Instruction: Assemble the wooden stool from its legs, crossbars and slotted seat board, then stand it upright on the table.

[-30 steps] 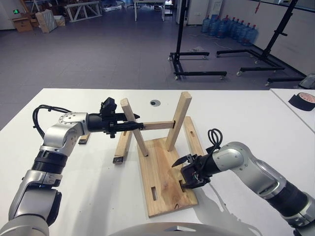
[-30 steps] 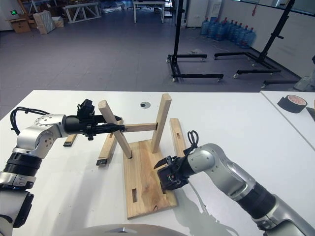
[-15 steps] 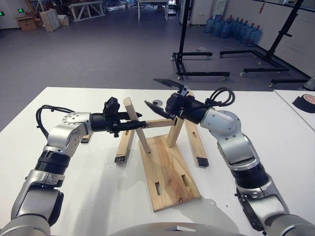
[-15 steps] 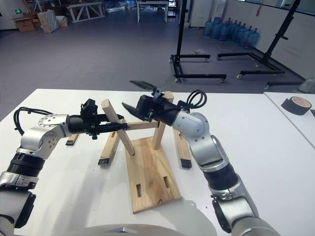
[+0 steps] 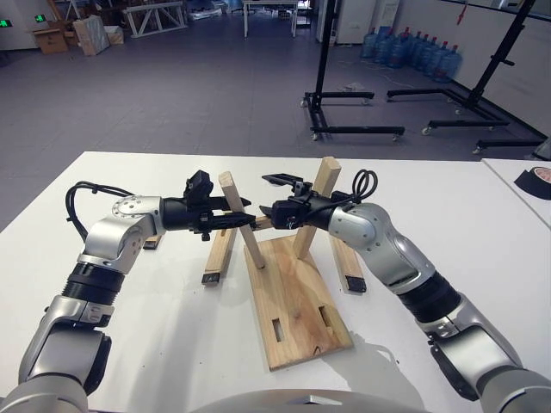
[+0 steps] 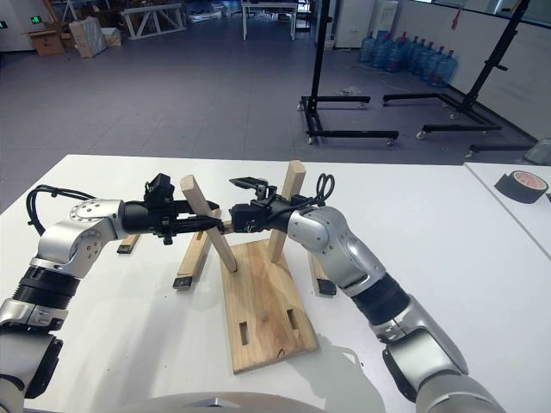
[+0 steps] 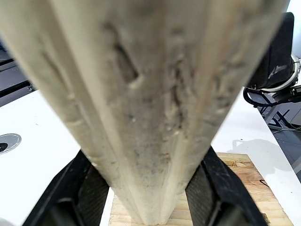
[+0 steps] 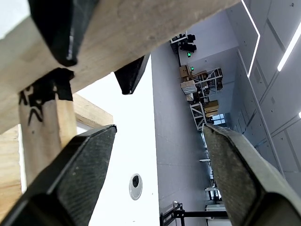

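Crossbar (image 5: 261, 222) over board's (image 5: 293, 301) far end: mostly hidden behind L gripper (image 5: 244, 221) and R gripper (image 5: 269, 194). Its joint w/ tilted leg (image 5: 230, 191) can be seen; joint w/ upright leg (image 5: 325, 175) can't be seen. Left flat leg (image 5: 213, 260), left of board: far end behind tilted leg. Right flat leg (image 5: 349, 271), right of board: far part under R arm. Small piece (image 5: 148, 244) well left of board: mostly under L arm, can't ID. Tape (image 5: 535, 179) far right of board: cut by edge. L wrist cam: tilted leg blurred, ends cut off; fingers (image 7: 89, 188) cut by edge.

No words we can read
We see black marks (image 8: 40, 92) on a wooden piece (image 8: 44, 136) and tiny green signs (image 5: 39, 18) far back.
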Tool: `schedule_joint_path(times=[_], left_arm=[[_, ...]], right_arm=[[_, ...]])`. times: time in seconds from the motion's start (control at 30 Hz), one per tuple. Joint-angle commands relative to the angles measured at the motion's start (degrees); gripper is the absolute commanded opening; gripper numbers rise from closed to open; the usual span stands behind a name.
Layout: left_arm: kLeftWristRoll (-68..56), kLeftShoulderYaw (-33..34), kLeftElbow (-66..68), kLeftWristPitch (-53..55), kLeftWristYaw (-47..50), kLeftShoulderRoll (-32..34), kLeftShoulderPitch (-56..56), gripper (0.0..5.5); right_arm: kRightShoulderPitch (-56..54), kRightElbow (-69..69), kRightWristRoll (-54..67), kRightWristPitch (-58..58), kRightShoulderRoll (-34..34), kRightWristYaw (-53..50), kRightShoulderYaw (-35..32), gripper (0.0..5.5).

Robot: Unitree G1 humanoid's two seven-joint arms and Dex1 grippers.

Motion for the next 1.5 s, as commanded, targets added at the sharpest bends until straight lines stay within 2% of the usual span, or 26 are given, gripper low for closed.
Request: schedule_joint_path(times=[0.03, 0.23, 0.53, 0.7, 0.8, 1.0, 1.17, 1.4, 1.5], left_arm=[[9.51, -9.21, 3.65, 4.66, 2.47, -1.19, 7.09, 2.02], [8.8, -8.84, 3.08, 4.32, 3.1, -0.61, 7.91, 2.02], [9.54, -9.33, 3.36, 3.19, 2.96, 0.13, 9.0, 2.02], [9.43, -9.25, 2.99, 3.22, 2.73, 0.57, 9.22, 2.02], [9.46, -9.36, 2.99, 3.3, 2.78, 0.44, 9.03, 2.02], [9.47, -9.36, 2.89, 3.27, 2.56, 0.67, 8.93, 2.02], [9.3, -9.58, 2.58, 3.48, 2.12, 0.62, 8.51, 2.02], [9.22, -10.14, 2.45, 4.0, 2.26, -0.4, 6.96, 2.02], [8.88, -9.96, 2.01, 4.2, 2.19, -0.24, 7.1, 2.02]], right_arm=[[10.13, 6.36, -2.42, 2.19, -2.8, 9.16, 8.88, 3.4], [9.42, -4.75, 3.03, 2.06, 2.9, -5.4, -4.59, 3.4], [7.6, -12.87, 4.35, -0.81, 7.84, -15.5, -14.64, 3.4], [11.28, -13.91, 6.19, 4.56, 12.46, -21.56, -20.4, 3.4], [14.68, -12.58, 3.86, 6.76, 13.37, -23.82, -20.38, 3.4], [18.66, -11.91, 10.43, 13.28, 20.18, -24.72, -20.85, 3.4], [18.79, -11.62, 12.85, 14.52, 21.58, -23.32, -19.6, 3.4], [22.34, -13.51, 21.35, 19.52, 18.54, -10.22, -12.16, 3.4], [22.85, -13.79, 26.2, 22.4, 16.43, -5.15, -11.09, 3.4]])
